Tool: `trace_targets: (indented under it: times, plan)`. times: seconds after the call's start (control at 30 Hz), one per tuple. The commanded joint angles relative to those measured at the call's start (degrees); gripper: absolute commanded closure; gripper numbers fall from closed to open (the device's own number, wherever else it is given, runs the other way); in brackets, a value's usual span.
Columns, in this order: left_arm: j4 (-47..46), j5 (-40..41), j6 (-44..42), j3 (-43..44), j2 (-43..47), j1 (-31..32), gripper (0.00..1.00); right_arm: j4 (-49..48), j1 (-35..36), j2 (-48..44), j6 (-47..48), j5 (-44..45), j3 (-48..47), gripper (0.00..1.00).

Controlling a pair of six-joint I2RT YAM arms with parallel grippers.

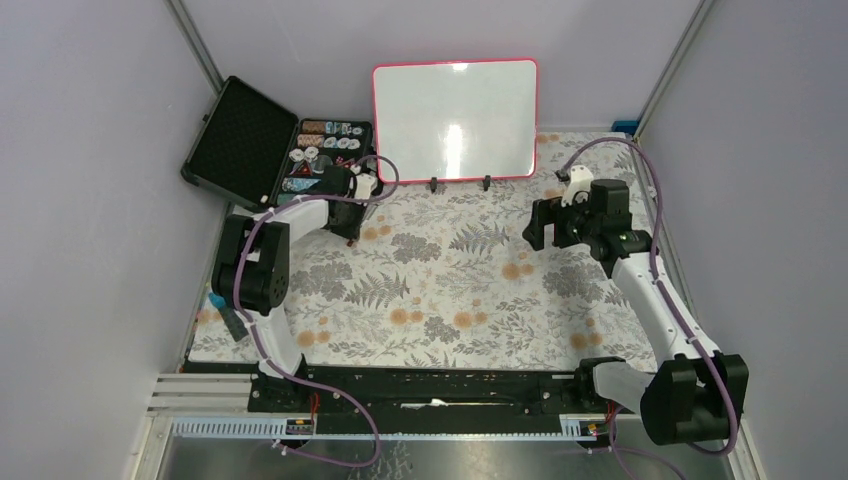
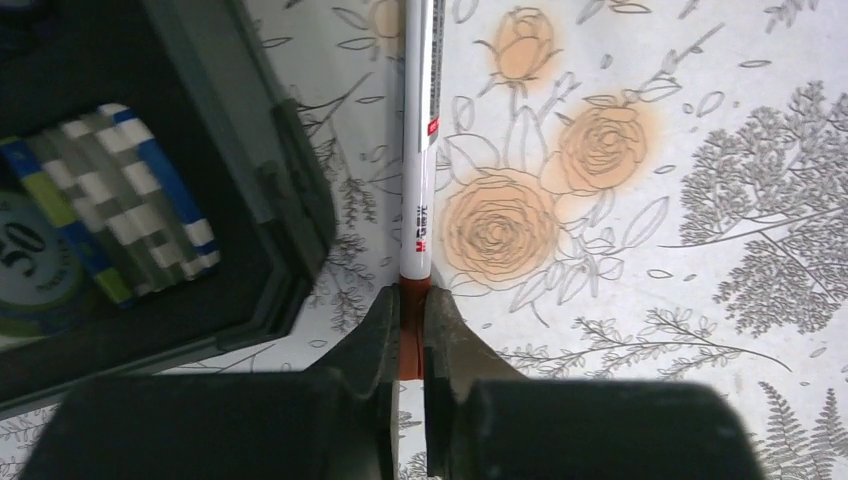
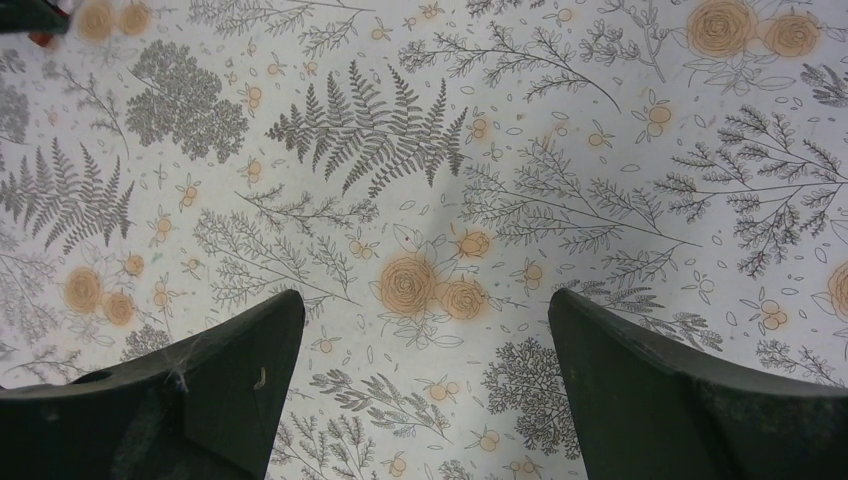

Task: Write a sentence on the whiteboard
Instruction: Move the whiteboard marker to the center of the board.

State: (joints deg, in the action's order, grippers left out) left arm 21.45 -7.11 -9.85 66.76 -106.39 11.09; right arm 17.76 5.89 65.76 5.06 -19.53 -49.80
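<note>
Pinching the brownish-red end of a marker, my left pincer has its jaws pressed close on either side of that end. The marker's white barrel, with red and black print along it, runs straight out from the tips toward 12 o'clock in the left wrist view. Below it is the floral cloth of the tabletop; I cannot tell whether the barrel touches the cloth. Just beside the marker, at 9 o'clock, is the corner of a black case holding striped poker chips.

My right pincer is spread wide, its two dark fingers well apart over a bare stretch of roses and ferns, gripping nothing.

Seen from above, the left pincer sits toward 10 o'clock on the tabletop, near the open case, and the right pincer toward 2 o'clock. The whiteboard stands propped upright at 12 o'clock, at the far edge, on two small black clip feet. Its glossy white face with the pink-red rim is turned toward my arms, well apart from both pincers and between them.
</note>
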Motion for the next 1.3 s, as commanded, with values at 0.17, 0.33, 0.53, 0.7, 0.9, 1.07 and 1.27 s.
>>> trace_targets:
  times: [0.17,0.33,0.53,0.7,0.9,1.07,1.27]
  plan:
    - [8.37,0.08,-3.44,8.65,2.74,15.75,1.00,0.06,-10.11,-2.73,-6.87,-9.05,-6.28,0.01]
    - [12.63,0.70,-2.63,20.70,-5.07,28.65,1.00,-0.55,-17.13,-2.39,-11.94,-11.11,-12.15,0.01]
    - [13.22,-1.13,-1.16,34.41,-15.52,40.56,1.00,-1.81,-22.77,-2.74,-14.74,-11.54,-13.77,0.01]
    - [15.77,-2.78,-0.59,44.32,-23.28,46.97,1.00,-2.30,-27.46,-2.29,-16.31,-11.56,-13.47,0.01]
    - [16.25,-3.29,1.76,48.87,-29.43,49.68,0.99,-3.07,-29.53,-2.21,-16.74,-13.66,-12.34,0.01]
    - [16.70,-2.69,3.05,49.21,-30.19,50.28,0.78,-3.81,-29.53,-1.53,-16.07,-15.74,-11.38,0.01]
    - [17.91,-3.24,3.21,46.21,-25.25,48.71,0.37,-4.47,-29.45,0.46,-16.34,-16.85,-11.25,0.01]
